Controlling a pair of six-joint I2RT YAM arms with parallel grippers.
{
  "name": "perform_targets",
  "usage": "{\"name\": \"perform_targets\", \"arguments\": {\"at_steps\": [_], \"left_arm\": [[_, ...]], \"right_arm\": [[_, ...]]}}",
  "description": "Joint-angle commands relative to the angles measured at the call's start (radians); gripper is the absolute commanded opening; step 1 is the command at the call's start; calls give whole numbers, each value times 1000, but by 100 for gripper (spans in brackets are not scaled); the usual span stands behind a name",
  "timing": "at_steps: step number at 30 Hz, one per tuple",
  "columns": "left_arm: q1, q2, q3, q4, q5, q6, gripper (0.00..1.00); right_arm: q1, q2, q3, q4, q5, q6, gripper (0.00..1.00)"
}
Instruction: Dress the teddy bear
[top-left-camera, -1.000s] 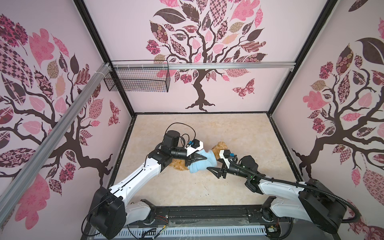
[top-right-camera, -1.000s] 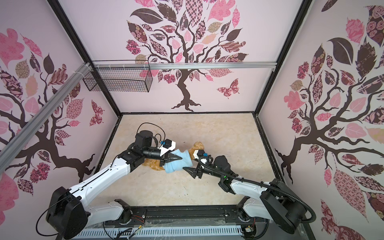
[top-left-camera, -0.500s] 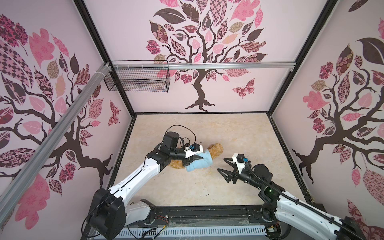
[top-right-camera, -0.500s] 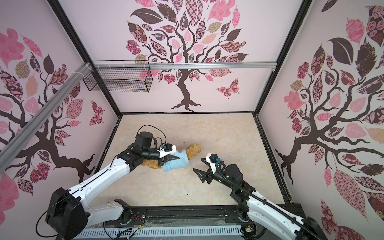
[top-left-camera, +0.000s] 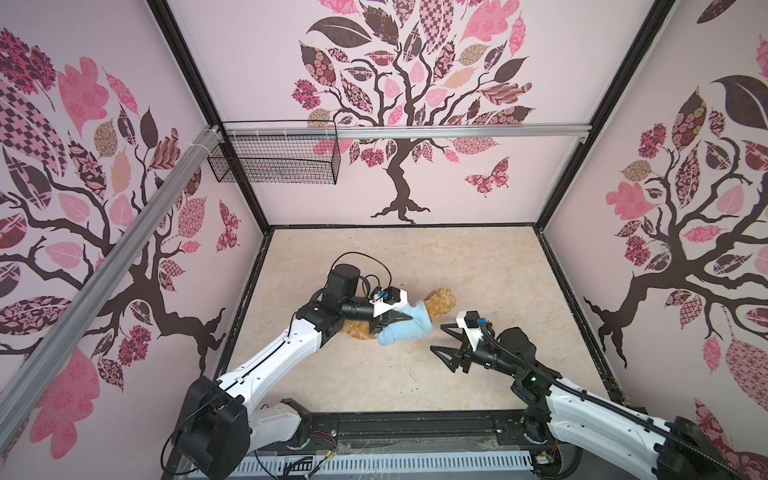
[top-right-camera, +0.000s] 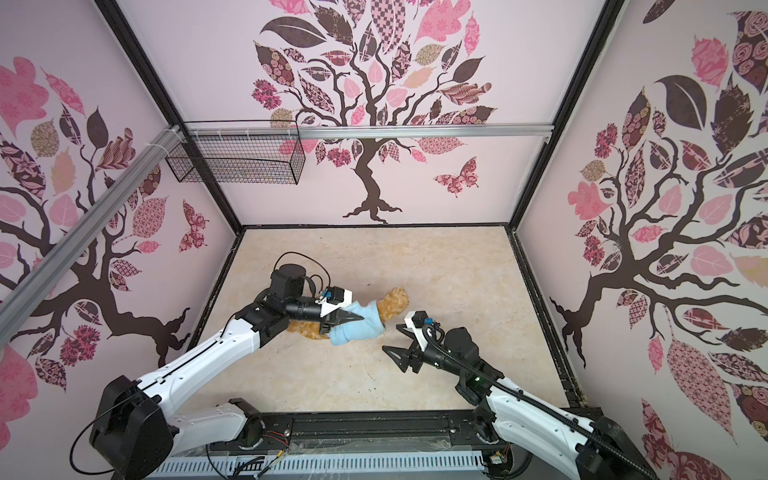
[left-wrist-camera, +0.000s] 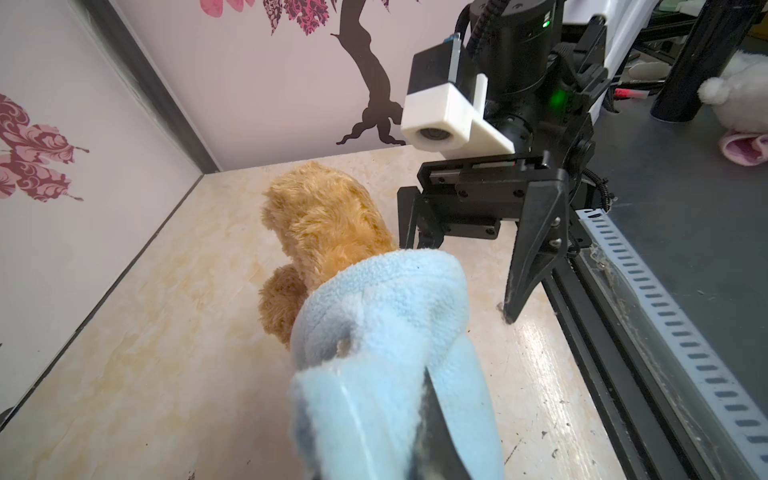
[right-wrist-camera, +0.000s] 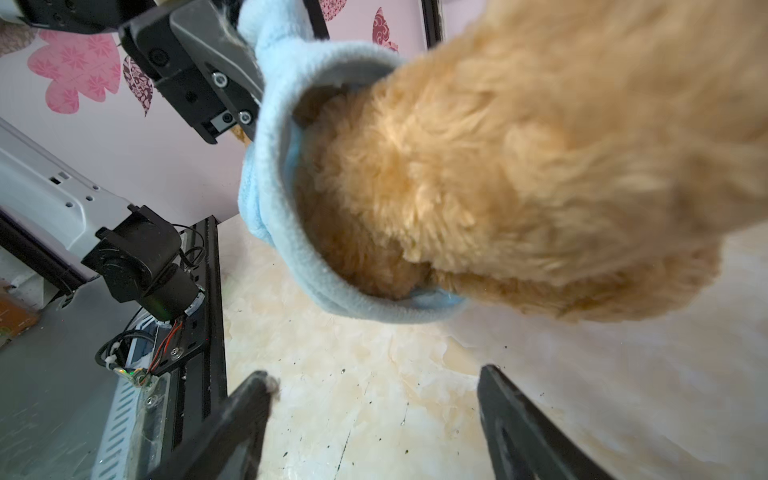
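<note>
The teddy bear (top-left-camera: 441, 300) (top-right-camera: 394, 303) hangs above the table, golden-brown and shaggy. A light blue shirt (top-left-camera: 405, 328) (top-right-camera: 361, 326) wraps its middle like a sleeve. My left gripper (top-left-camera: 405, 319) (top-right-camera: 361, 319) is shut on the shirt's fleece, which covers the jaws in the left wrist view (left-wrist-camera: 415, 415). There the bear (left-wrist-camera: 328, 224) sticks out of the shirt (left-wrist-camera: 386, 316). My right gripper (top-left-camera: 437, 336) (top-right-camera: 391, 337) stands open just right of the shirt and touches nothing. In the right wrist view the gripper (right-wrist-camera: 374, 382) is empty in front of the bear (right-wrist-camera: 519, 166) and the shirt's hem (right-wrist-camera: 282, 232).
A black wire basket (top-left-camera: 272, 160) hangs on the back wall at the left. A black rail (top-left-camera: 415, 424) runs along the table's front edge. Walls close in the left, back and right sides. A white plush thing (left-wrist-camera: 739, 87) lies outside the cell.
My right gripper has left the shirt's edge and drawn back to the right, open. The left gripper has kept its hold on the shirt, and the bear has barely shifted.
</note>
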Motion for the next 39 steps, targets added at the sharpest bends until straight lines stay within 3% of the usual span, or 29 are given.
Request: {"name": "perform_targets", "arguments": {"at_steps": [1, 16, 28, 32, 35, 37, 39], "left_arm": [[-9, -19, -3, 31, 59, -25, 0], [-40, 7, 26, -37, 114, -5, 0], [-76, 7, 39, -10, 120, -26, 0], [-83, 5, 31, 14, 96, -40, 0], [-84, -3, 36, -28, 58, -27, 0], [-84, -26, 39, -90, 22, 4, 10], [-84, -54, 40, -140, -16, 14, 23]], "right_arm": [[3, 54, 44, 147, -38, -58, 83], [5, 155, 94, 267, -99, -157, 88], [32, 334, 124, 421, -174, -119, 86], [61, 403, 145, 453, -150, -115, 73], [61, 411, 136, 438, -106, -137, 51], [61, 391, 120, 400, -65, -178, 37], [61, 371, 113, 355, -51, -217, 30]]}}
